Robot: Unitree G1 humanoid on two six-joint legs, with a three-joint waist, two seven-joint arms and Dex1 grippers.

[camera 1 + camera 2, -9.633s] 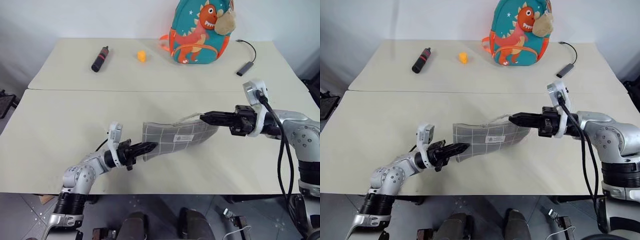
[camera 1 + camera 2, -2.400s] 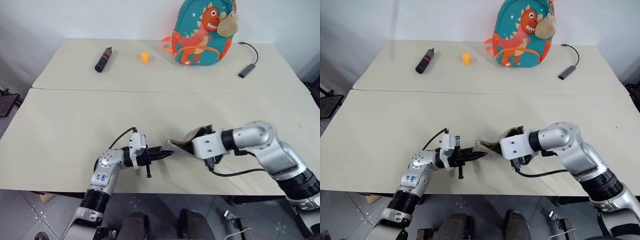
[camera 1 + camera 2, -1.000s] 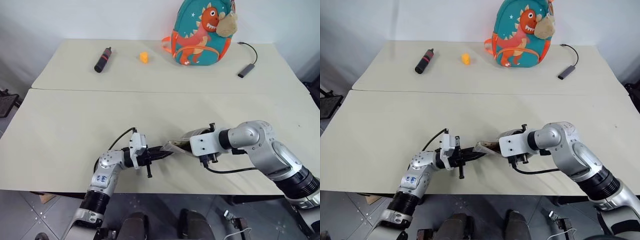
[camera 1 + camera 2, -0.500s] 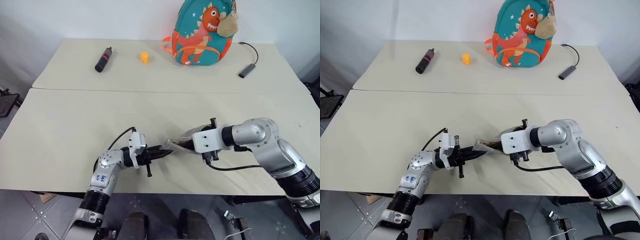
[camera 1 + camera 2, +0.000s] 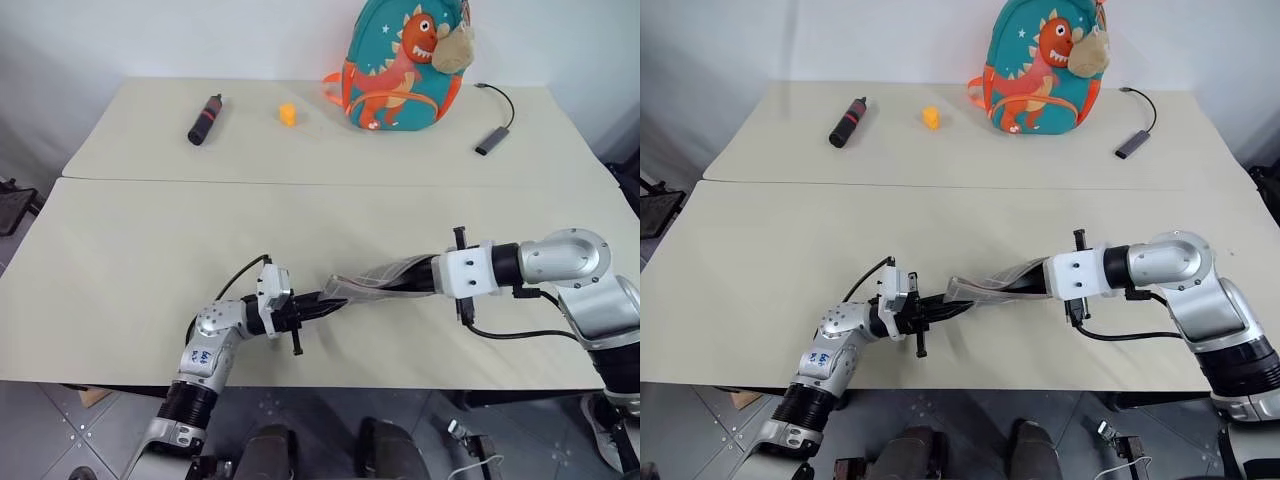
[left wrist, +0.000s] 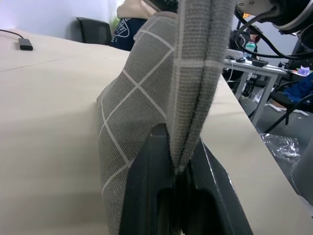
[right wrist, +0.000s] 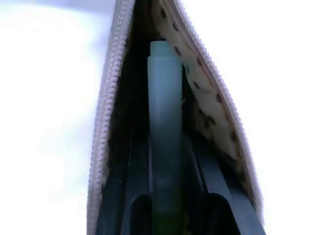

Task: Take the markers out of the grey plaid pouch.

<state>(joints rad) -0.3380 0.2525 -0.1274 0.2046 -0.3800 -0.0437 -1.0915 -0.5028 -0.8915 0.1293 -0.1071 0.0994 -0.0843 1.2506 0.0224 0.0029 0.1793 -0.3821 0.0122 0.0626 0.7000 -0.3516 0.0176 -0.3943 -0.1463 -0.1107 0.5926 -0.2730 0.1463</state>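
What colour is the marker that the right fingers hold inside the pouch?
Pale green marker, seen best in the right wrist view, between the zipper edges of the grey plaid pouch.

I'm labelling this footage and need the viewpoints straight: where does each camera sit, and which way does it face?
Eye views: on the head, looking forward and down at the table; both arms show, stretching the grey plaid pouch.
Left wrist view: along the left hand, shut on the pouch's edge.
Right wrist view: along the right hand into the open pouch, gripping a pale green marker.
All views share the pouch.
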